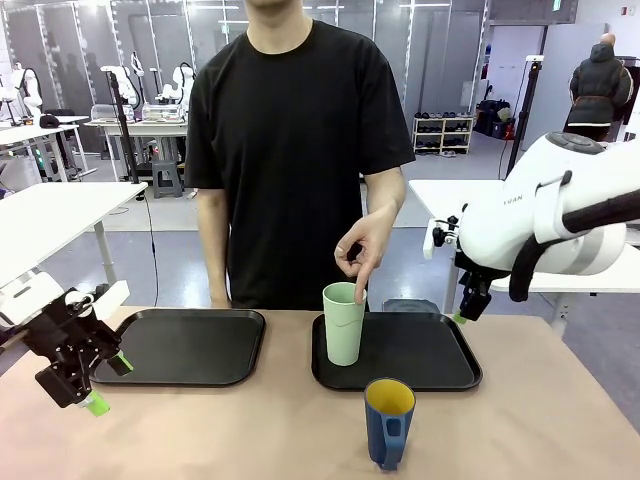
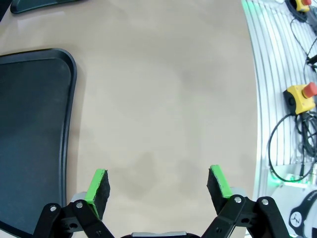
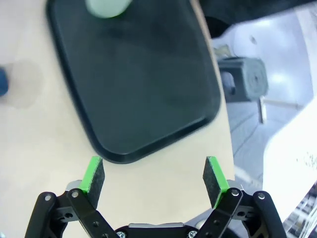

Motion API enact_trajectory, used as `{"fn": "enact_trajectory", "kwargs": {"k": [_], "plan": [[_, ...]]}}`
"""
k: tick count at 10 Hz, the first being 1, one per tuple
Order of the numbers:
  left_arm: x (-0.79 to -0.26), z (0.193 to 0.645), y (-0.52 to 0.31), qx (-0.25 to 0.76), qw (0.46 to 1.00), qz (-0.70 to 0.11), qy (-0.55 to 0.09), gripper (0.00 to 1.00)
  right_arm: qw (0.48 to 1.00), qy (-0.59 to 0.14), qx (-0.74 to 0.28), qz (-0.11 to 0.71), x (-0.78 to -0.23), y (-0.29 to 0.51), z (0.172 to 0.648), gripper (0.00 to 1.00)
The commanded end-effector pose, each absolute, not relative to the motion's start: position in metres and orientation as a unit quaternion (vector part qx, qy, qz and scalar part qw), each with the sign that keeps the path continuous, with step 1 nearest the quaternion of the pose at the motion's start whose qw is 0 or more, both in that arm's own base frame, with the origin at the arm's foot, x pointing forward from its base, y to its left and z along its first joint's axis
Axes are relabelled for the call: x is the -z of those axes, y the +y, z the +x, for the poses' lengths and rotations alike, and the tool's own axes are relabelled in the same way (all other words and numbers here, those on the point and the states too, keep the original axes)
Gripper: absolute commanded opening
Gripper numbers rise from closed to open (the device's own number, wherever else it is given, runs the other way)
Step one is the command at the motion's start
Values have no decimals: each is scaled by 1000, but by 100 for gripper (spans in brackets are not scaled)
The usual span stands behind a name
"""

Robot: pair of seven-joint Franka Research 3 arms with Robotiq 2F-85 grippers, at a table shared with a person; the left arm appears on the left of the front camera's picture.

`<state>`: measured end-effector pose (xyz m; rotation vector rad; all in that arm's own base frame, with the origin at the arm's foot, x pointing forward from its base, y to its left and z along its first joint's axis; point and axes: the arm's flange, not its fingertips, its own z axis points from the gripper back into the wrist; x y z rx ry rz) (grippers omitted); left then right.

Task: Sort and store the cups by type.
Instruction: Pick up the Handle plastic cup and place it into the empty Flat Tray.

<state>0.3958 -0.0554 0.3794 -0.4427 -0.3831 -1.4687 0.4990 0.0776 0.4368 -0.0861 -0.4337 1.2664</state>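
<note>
Left gripper [image 1: 108, 383] and right gripper [image 3: 154, 178] both spread wide, empty. Tumbler [image 1: 343, 322] across tray [image 1: 440, 372] from right gripper, hand [image 1: 360, 250] at rim: reaching now risks hitting it. Mug [image 1: 388, 420] on counter [image 1: 250, 430], nearer right gripper; glancing contact could tip it.

pale green tumbler [image 1: 343, 323], blue mug [image 1: 388, 421] yellow inside, black trays [image 1: 190, 348]

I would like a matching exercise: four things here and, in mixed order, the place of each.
1 green tumbler
2 blue mug
3 person's hand
4 left pincer

a on the table, before the right tray
b standing on the right tray
c at the tumbler's rim
d open, beside the left tray

Pairs: 1-b, 2-a, 3-c, 4-d
</note>
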Motion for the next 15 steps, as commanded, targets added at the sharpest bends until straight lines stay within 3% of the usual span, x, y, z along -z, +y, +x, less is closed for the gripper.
{"fn": "enact_trajectory", "kwargs": {"k": [1, 3, 8, 11, 15], "plan": [[-376, 396, -56, 658, 705, -194, -180, 100, 745, -173, -644, -33, -438, 62, 497, 100], [-376, 396, -56, 658, 705, -194, -180, 100, 751, -163, -637, -59, -436, 64, 496, 100], [-376, 396, -56, 658, 705, -194, -180, 100, 749, -169, -639, -38, -433, 72, 494, 100], [-376, 396, -56, 658, 705, -194, -180, 100, 710, -133, -692, 11, -410, 61, 463, 100], [-376, 396, -56, 658, 705, -194, -180, 100, 677, -159, -714, 82, -364, 65, 427, 100]]}}
